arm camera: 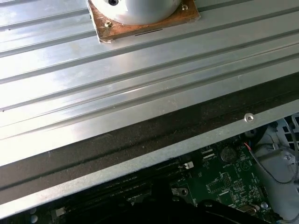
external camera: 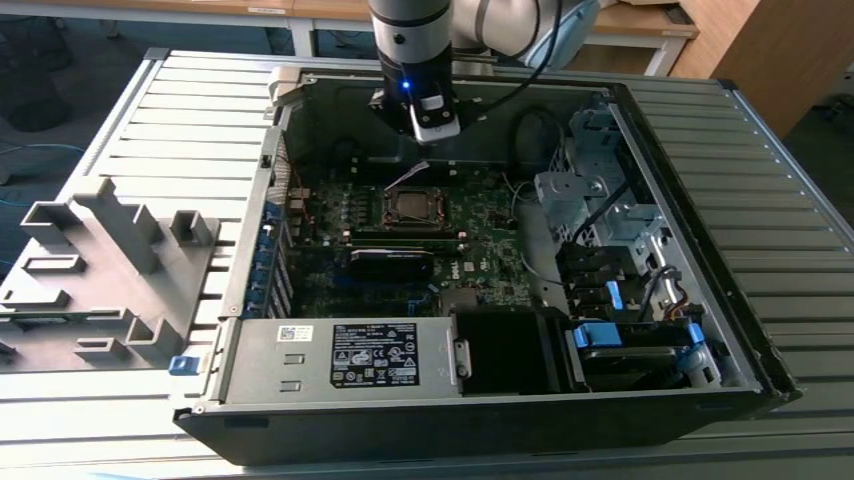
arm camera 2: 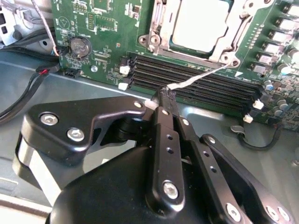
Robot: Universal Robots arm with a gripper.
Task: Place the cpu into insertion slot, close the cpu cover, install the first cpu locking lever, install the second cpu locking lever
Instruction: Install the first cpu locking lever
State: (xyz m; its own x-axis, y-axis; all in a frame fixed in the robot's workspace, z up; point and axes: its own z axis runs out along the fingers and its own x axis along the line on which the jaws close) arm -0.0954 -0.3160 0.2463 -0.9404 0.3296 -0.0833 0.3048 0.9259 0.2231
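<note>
Exterior view, arm: the gripper [external camera: 430, 128] is hung inside the open computer case [external camera: 694, 300], above the far edge of the motherboard [external camera: 467, 255].
Exterior view, socket: the insertion slot [external camera: 414, 208] is seen just below the gripper, with a thin white cord slanting up at its far side.
Exterior view, surroundings: a grey plastic fixture [external camera: 100, 265] is laid on the ribbed counter [external camera: 774, 170] at the exterior view's left of the case.
Second wrist view, fingers: the black fingers [arm camera 2: 163, 121] are pressed together, at the end of a thin white cord [arm camera 2: 196, 80] that is stretched towards the socket corner.
Second wrist view, chip: the cpu [arm camera 2: 198, 25] is seated in the insertion slot, silvery top exposed, framed by metal.
First wrist view: the counter's ribs and the case rim [arm camera: 154, 156] are shown.
</note>
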